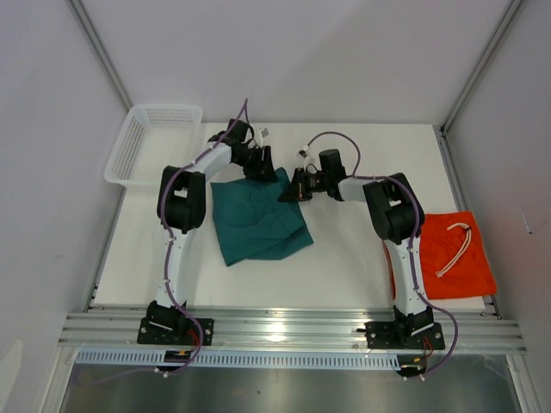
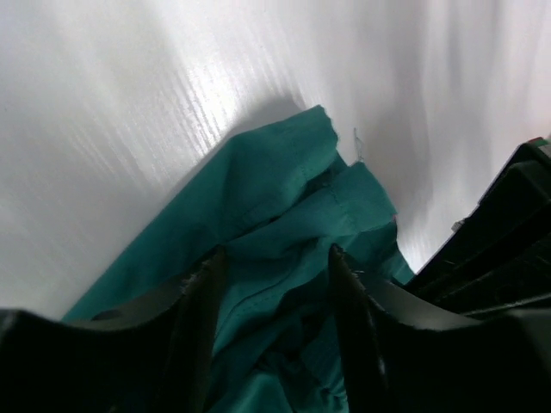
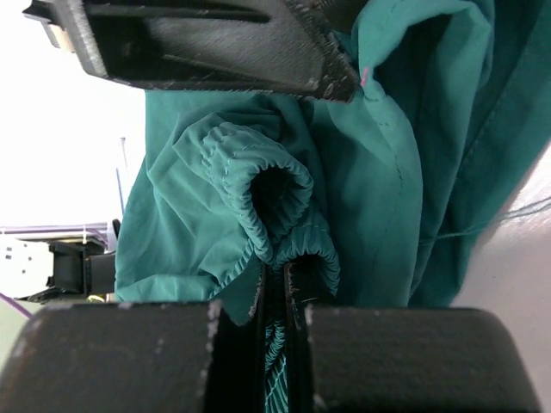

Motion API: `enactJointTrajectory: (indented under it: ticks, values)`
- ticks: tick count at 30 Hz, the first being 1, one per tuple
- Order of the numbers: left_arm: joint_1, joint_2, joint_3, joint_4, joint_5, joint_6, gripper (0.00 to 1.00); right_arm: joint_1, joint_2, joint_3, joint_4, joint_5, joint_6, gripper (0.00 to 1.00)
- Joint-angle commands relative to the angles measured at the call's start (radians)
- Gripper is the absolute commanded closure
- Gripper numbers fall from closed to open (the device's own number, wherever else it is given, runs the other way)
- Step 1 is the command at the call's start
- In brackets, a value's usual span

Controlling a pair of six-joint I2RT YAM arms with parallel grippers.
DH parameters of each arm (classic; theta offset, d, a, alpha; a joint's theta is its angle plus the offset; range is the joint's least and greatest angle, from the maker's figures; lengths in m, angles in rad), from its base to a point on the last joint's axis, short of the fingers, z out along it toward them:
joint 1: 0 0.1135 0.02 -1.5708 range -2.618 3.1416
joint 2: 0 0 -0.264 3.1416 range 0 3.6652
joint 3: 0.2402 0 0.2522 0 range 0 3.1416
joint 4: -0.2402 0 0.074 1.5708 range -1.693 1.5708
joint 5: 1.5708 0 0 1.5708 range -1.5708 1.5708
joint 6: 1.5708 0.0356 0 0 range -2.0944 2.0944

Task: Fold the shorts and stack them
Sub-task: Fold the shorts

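White basket (image 1: 123,153) far left, right end effector (image 3: 275,274) clamped on teal shorts (image 1: 258,225), left end effector (image 2: 275,255) parted

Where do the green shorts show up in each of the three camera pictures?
Top external: the teal shorts lie left of centre on the table, both grippers at their far edge.
Left wrist: lower middle, between the spread fingers of the left gripper.
Right wrist: filling most of the frame, waistband pinched by the right gripper.
Shared landmark: the white table beside the cloth.
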Motion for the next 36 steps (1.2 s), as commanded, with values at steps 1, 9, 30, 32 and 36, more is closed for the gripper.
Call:
enactJointTrajectory:
  ticks: [1, 9, 30, 32, 36]
  values:
    - [-0.006, -0.080, 0.002, 0.058, -0.040, -0.021, 0.43, -0.004, 0.006, -0.014, -0.061, 0.085, -0.054, 0.96]
    - [0.017, -0.281, -0.084, 0.085, -0.086, -0.070, 0.24, -0.010, -0.008, -0.035, -0.049, 0.100, -0.048, 0.97]
    - [0.091, -0.933, -1.190, 0.912, -0.002, -0.471, 0.22, -0.023, -0.037, -0.057, -0.051, 0.165, -0.029, 0.99]
    - [0.091, -0.887, -1.221, 0.990, 0.021, -0.507, 0.22, -0.023, -0.042, -0.063, -0.049, 0.168, -0.029, 1.00]
    - [0.098, -0.797, -1.239, 1.012, -0.075, -0.561, 0.22, -0.023, -0.054, -0.074, -0.052, 0.175, -0.034, 1.00]
